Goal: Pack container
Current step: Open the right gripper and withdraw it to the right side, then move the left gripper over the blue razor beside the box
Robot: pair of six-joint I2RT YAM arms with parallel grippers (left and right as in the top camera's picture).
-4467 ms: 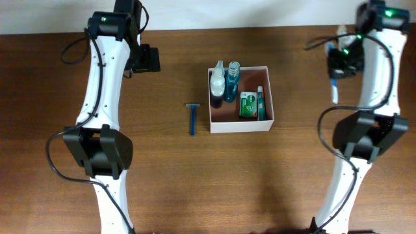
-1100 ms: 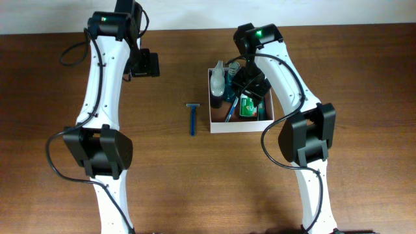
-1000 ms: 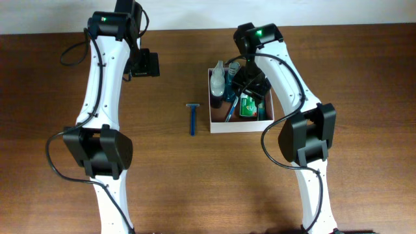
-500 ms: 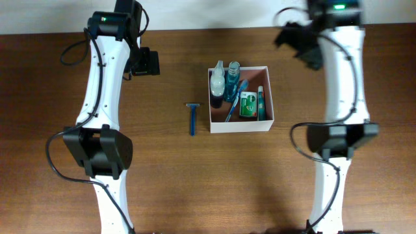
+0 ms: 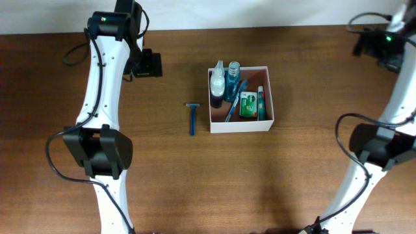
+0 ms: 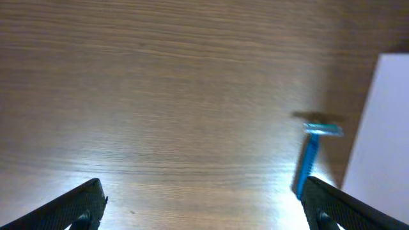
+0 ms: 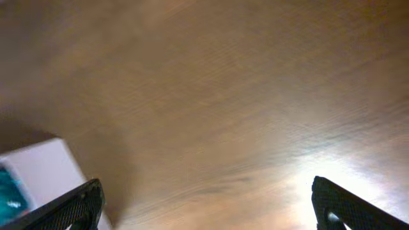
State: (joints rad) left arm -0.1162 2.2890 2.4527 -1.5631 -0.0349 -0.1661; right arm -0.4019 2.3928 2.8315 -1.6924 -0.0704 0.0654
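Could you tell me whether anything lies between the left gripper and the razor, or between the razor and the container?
Nothing visible does. Only bare table lies between the left gripper and the razor, and between the razor and the container.

No text, brand, number or sign can be read in any of the views. Pale printing is seen on the green packet (image 5: 246,104) inside the container (image 5: 241,125), but it is too small and blurred to be made out. Nothing legible is shown on the bottles (image 5: 232,83) or the tube (image 5: 260,104) beside it, and the wrist views are too blurred for any lettering.
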